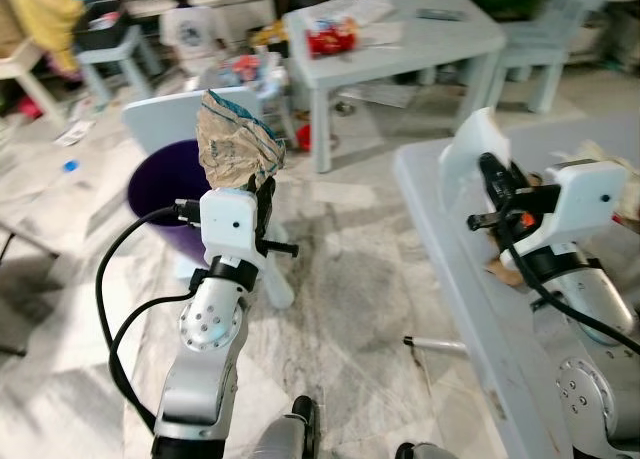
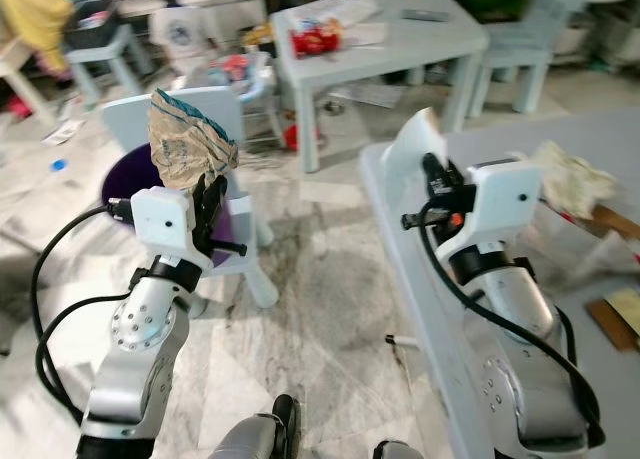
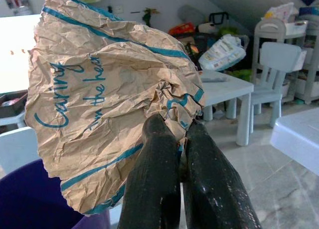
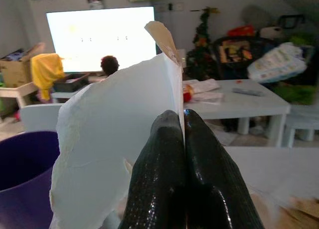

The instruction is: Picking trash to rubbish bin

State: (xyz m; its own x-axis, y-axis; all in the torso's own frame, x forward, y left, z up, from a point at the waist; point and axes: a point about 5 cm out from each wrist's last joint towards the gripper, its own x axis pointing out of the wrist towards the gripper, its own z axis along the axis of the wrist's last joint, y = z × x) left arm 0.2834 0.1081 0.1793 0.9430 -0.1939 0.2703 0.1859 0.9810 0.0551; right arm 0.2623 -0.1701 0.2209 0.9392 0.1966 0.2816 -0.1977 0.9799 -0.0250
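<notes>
My left gripper (image 1: 266, 191) is shut on a crumpled brown paper bag (image 1: 232, 143) with teal lettering (image 3: 104, 109), held up beside the purple rubbish bin (image 1: 165, 197), a little nearer and to its right. My right gripper (image 1: 490, 171) is shut on a torn white paper sheet (image 1: 470, 151) with a brown edge (image 4: 114, 134), raised above the near grey table (image 1: 470, 309). The bin's purple rim (image 4: 22, 169) lies to the left of that sheet.
A white child's chair (image 1: 165, 114) stands under the bin. A second grey table (image 1: 420, 49) with a red packet (image 1: 331, 36) is farther back. Brown paper scraps (image 2: 570, 179) lie on the near table. Litter dots the marble floor at left.
</notes>
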